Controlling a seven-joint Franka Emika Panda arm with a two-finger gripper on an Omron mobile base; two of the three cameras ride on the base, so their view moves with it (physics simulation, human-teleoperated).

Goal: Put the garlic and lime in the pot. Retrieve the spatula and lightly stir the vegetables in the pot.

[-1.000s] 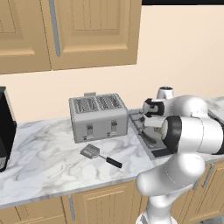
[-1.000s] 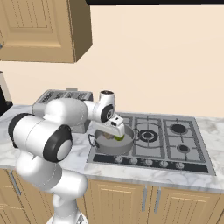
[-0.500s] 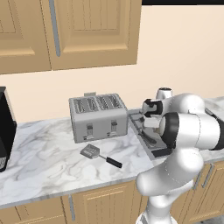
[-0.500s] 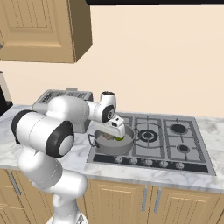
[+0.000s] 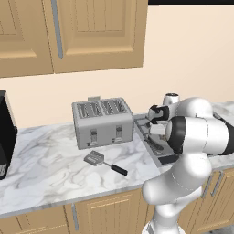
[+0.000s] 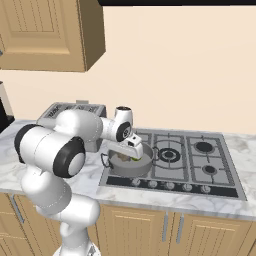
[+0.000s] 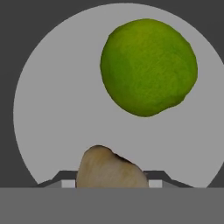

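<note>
The grey pot (image 6: 125,168) stands on the front left burner, and its flat floor (image 7: 52,109) lies right under the hand. The bright green lime (image 7: 148,65) rests inside it and shows as a green spot (image 6: 136,159) under the hand. My gripper (image 6: 133,150) hangs low over the pot. The tan garlic (image 7: 111,168) sits between the finger tips of the gripper (image 7: 112,180), which lie against its sides. The spatula (image 5: 98,160) lies flat on the marble counter in front of the toaster, its black handle pointing right.
A silver toaster (image 5: 103,121) stands at the back of the counter, left of the stove (image 6: 190,160). A black appliance (image 5: 4,132) stands at the far left edge. Wooden cabinets hang above.
The arm's elbow has shifted slightly. The gripper stays over the pot with the garlic between its fingers.
</note>
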